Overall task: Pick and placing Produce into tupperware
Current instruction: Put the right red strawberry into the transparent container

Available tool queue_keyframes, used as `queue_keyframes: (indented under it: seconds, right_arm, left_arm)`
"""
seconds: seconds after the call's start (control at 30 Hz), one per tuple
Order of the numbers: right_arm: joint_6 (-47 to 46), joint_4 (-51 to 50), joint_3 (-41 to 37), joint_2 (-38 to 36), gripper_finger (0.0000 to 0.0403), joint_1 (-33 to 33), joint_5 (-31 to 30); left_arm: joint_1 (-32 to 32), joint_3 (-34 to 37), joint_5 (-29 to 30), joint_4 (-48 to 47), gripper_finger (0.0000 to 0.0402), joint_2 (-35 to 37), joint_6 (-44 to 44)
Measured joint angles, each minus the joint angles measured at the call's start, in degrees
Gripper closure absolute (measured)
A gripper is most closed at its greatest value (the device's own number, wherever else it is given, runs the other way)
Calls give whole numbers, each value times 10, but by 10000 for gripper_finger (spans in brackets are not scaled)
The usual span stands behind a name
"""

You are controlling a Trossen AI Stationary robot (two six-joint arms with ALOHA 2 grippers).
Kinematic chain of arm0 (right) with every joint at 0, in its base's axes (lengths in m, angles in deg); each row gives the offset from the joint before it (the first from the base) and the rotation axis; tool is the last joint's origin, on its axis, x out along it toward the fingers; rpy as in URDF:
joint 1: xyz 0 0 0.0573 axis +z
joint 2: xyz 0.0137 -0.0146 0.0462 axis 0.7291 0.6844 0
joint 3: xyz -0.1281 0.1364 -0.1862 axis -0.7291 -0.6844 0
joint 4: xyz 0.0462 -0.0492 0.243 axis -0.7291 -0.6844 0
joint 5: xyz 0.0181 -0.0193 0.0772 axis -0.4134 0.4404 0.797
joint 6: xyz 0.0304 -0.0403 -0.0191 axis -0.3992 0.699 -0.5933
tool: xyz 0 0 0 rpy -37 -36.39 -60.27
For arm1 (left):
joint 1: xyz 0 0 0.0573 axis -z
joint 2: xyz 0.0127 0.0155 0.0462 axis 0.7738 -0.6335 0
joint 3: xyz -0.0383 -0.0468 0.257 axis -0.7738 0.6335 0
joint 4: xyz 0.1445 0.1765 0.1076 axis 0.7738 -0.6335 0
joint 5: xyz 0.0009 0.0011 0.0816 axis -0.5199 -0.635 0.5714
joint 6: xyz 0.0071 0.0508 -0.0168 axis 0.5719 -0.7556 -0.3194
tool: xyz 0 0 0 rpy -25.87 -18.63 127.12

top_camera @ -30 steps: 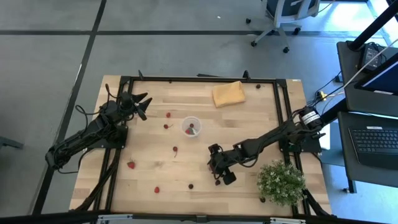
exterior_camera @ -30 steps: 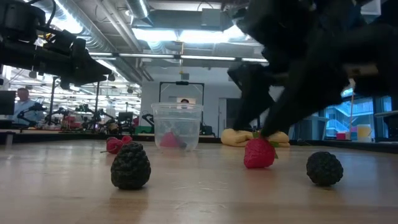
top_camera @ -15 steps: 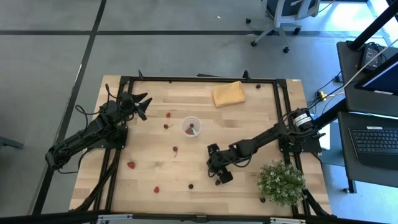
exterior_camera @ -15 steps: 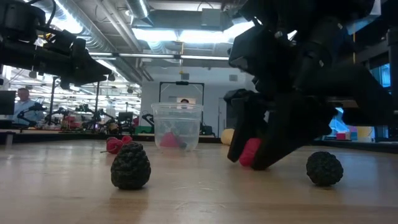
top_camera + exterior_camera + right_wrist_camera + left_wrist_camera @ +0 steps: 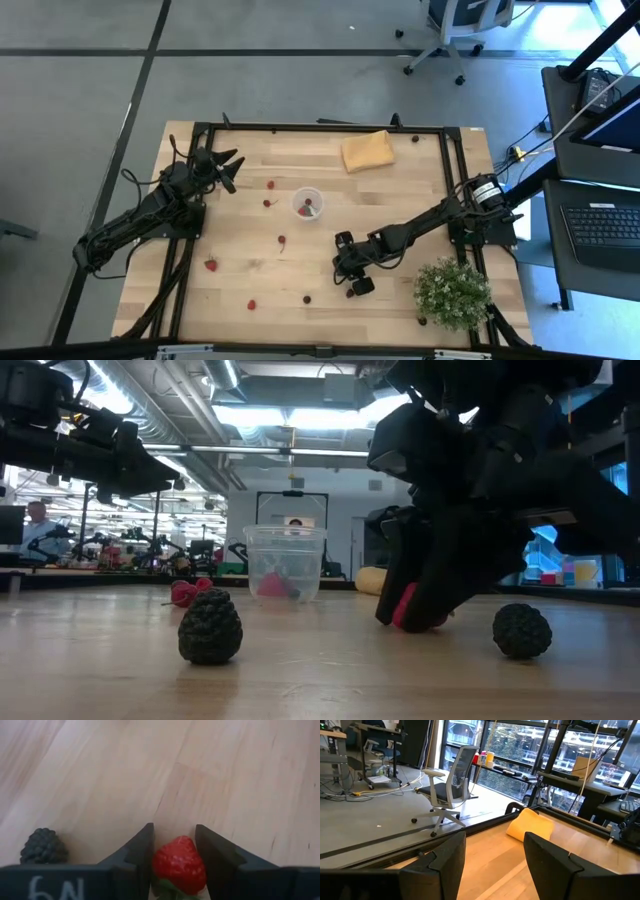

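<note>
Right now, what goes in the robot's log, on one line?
right gripper: shut on strawberry, on table | left gripper: open, waiting | tub: holds fruit

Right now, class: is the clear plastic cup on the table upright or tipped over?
Upright. The clear plastic cup stands on its base, rim on top, in the low view; the high view shows its round mouth facing up.

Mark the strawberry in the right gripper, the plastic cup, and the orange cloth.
strawberry (image 5: 178,858): right wrist view, middle of its red flesh.
plastic cup (image 5: 308,203): high view, its rim.
orange cloth (image 5: 366,152): high view, centre of the fold.
</note>
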Motion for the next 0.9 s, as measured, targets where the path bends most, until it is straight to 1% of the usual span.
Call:
queue_keyframes:
  seconds: [0.27, 0.33, 0.4, 0.5, 0.57, 0.63, 0.77, 0.9]
  right_arm:
    - [-43, -2, -1, -5, 269, -1, -5]
    - [-43, -12, -3, -17, 269, -1, -19]
    - [-42, -49, 4, -36, 269, -7, -43]
    - [-34, -90, 38, -72, 269, -28, -75]
    - [-20, -110, 63, -94, 269, -48, -82]
    - [-10, -111, 90, -103, 269, -71, -81]
    - [21, -86, 157, -109, 269, -122, -80]
    - [34, -43, 194, -95, 269, -169, -76]
  left_arm:
    - [0, 0, 0, 0, 208, 0, 0]
    - [0, 0, 0, 0, 208, 0, 0]
    - [0, 0, 0, 0, 208, 0, 2]
    - [0, 0, 0, 0, 208, 0, 4]
    - [0, 0, 0, 0, 208, 0, 4]
    - [0, 0, 0, 0, 208, 0, 4]
    - [0, 0, 0, 0, 208, 0, 4]
    - [0, 0, 0, 0, 208, 0, 5]
